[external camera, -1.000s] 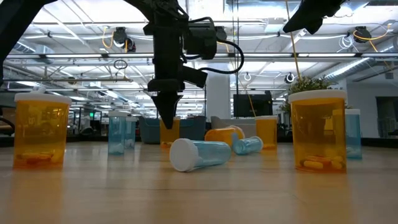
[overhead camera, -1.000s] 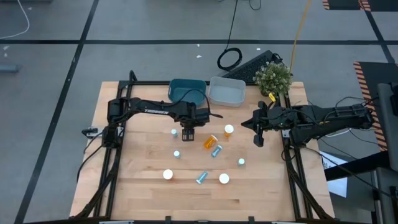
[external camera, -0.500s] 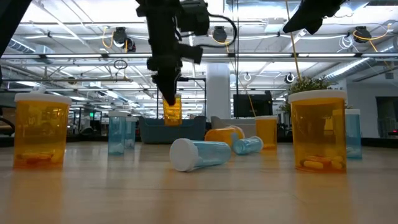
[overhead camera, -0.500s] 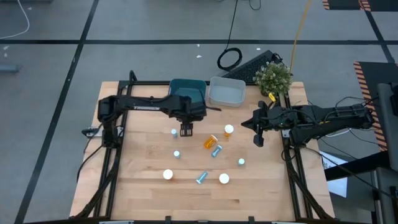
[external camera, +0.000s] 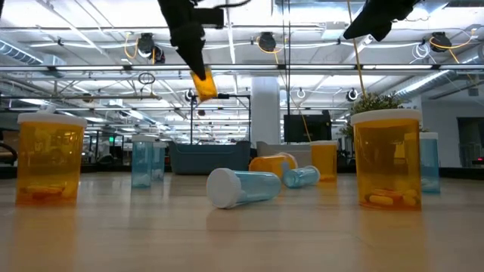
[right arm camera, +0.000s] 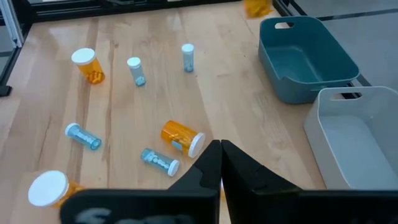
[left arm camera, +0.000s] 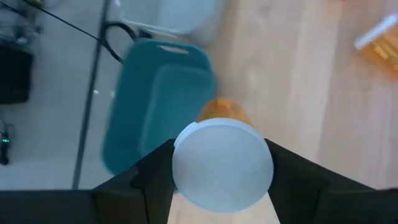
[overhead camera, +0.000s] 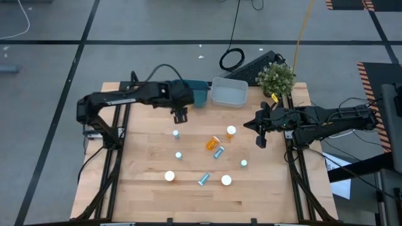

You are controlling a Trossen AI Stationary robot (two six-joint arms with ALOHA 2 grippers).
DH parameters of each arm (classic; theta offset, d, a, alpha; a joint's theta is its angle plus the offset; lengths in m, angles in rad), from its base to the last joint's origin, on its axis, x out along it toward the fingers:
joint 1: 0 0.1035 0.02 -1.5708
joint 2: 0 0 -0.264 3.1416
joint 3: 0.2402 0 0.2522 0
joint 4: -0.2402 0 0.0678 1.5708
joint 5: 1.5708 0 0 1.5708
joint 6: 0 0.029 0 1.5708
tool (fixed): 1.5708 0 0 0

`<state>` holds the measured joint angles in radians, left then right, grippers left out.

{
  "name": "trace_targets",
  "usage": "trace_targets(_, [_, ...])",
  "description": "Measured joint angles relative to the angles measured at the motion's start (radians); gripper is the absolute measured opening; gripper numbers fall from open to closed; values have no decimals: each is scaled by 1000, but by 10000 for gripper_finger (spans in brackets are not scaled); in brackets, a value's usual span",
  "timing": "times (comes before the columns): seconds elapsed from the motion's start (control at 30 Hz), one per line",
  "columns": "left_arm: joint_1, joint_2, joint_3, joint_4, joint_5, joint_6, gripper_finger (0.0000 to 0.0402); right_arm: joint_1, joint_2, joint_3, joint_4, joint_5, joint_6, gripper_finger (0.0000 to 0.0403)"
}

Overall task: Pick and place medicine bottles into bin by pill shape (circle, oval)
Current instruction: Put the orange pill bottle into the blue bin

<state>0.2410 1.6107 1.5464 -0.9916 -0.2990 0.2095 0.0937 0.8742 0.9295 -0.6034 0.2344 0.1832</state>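
Place: I'm working in a robotics lab set in an open industrial hall.
Ceiling: bare beams, ducts and strip lights [external camera: 83, 34] run far across the room behind the worktop.
Floor: grey concrete with dark taped lines [overhead camera: 56, 41] around the rig.
Rig: a wooden worktop [overhead camera: 144, 166] in a black metal frame [overhead camera: 113, 163].
Clutter: a coiled cable [overhead camera: 231, 59] and a keyboard [overhead camera: 254, 66] lie on the floor beyond the far edge.
Background: monitors [external camera: 302, 127] on distant desks.
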Motion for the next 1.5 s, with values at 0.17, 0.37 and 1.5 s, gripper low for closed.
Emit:
trace_targets(0.17, [49,-46,0,23,-2,65,214,0,0,0,9,0,-15,0])
trace_targets(0.37, [138,-55,0,81,-2,151,214,0,0,0,43,0,-13,0])
trace_targets(1.5, [469,215,0,194,229,205,214,0,1,0,53,0,-43,0])
